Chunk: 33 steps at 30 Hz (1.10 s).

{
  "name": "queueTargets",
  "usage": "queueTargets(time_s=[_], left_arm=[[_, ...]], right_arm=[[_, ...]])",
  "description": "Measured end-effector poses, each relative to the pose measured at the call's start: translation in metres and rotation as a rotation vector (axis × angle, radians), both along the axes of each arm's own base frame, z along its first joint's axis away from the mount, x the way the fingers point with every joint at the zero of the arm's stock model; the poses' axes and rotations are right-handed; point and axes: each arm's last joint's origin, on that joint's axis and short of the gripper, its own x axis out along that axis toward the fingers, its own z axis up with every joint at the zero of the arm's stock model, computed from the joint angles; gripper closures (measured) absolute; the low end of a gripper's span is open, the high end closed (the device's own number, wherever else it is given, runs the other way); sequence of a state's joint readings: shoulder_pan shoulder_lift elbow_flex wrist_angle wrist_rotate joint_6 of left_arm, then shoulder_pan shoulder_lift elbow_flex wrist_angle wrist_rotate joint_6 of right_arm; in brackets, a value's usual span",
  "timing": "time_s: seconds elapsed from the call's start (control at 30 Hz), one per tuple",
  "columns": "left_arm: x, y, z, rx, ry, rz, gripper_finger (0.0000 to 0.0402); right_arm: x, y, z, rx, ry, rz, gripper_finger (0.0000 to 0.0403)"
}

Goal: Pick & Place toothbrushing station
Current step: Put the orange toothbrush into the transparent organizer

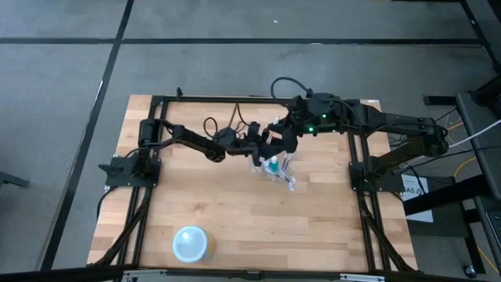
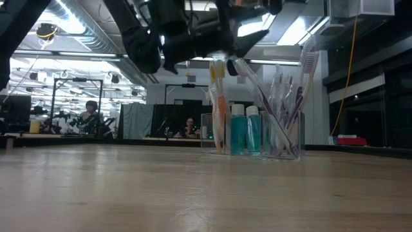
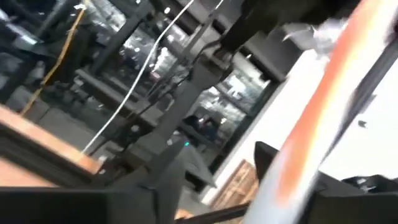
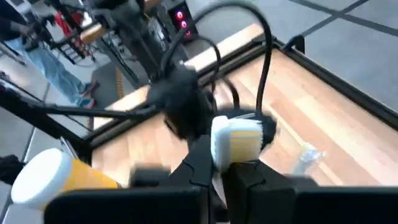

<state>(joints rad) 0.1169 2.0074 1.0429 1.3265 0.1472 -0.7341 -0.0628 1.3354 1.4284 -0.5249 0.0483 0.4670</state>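
Observation:
A clear plastic cup (image 1: 275, 168) stands on the wooden table (image 1: 235, 211) right of centre, also in the low view (image 2: 257, 135). It holds two teal bottles (image 2: 244, 131) and several white toothbrushes (image 2: 286, 103) with orange or purple accents that lean on its rim. Both grippers meet just above the cup. My right gripper (image 4: 222, 171) is shut on an orange-and-white toothbrush (image 4: 235, 142). My left gripper (image 3: 298, 180) is opening around an orange-and-white toothbrush handle (image 3: 317, 106). In the low view an orange brush (image 2: 219, 103) stands upright under the grippers at the cup's left side. My left gripper has the toothbrush's orange handle (image 3: 292, 168) between its two fingers, which lie across it. The picture is blurred and the exact place of contact does not show. The brush runs on slanting past the fingers toward the other arm. My right gripper pinches the toothbrush just below its bristle head (image 4: 231, 163) between its two fingers. The white bristle head (image 4: 236, 134) sticks out past the fingertips. The rest of the brush is hidden behind the gripper.
A pale blue round bowl (image 1: 190, 243) sits near the table's front edge, left of centre. The dark frame rails (image 1: 360, 188) run along the table's left, right and far sides. People show in the room behind the table (image 2: 90, 113).

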Motion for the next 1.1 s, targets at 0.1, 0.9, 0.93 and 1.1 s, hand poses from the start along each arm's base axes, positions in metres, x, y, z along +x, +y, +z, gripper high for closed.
queueTargets(time_s=[0.1, 0.9, 0.93, 1.1], left_arm=[[-0.007, 0.006, 0.0, -0.016, -0.039, -0.036, 0.0174], [-0.046, 0.077, 0.007, 0.152, -0.002, -0.105, 0.016], [-0.048, 0.077, 0.012, 0.177, -0.001, -0.102, 0.0163], [-0.056, 0.081, 0.026, 0.303, 0.163, -0.045, 0.0169]], right_arm=[[0.0, 0.0, 0.0, -0.026, 0.005, -0.008, 0.0387], [0.001, -0.014, 0.028, -0.085, -0.196, -0.073, 0.0387], [0.0, -0.014, 0.032, -0.089, -0.208, -0.076, 0.0387], [-0.004, -0.019, 0.046, -0.118, -0.244, -0.089, 0.0387]])
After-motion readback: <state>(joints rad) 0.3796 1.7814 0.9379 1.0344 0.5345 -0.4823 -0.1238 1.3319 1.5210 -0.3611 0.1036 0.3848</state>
